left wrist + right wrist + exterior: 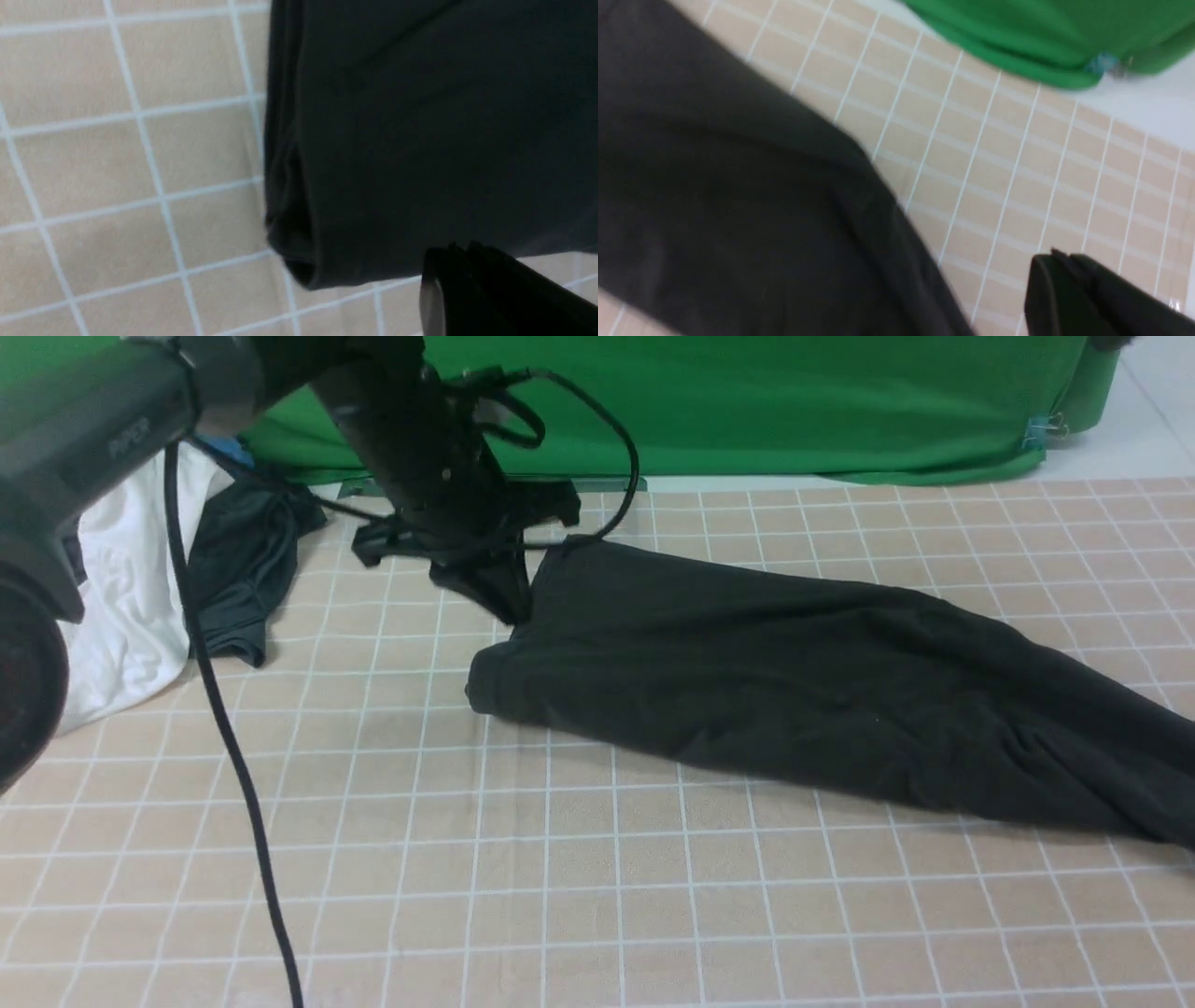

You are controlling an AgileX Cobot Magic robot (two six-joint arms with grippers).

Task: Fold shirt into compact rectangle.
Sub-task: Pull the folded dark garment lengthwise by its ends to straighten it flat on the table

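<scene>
Black shirt folded in long band, tabletop centre to right edge. Right jaws clenched, beside shirt edge, blurred. Left jaws clenched above shirt's far-left end; cloth not pinched. Far-left corner: grey garment, white garment.

The black shirt lies as a long folded band across the gridded table, from the centre to the right edge of the frame. At upper centre the left claw, pinched together, hovers above the band's left end. A white garment and a dark grey garment sit at the left.
</scene>
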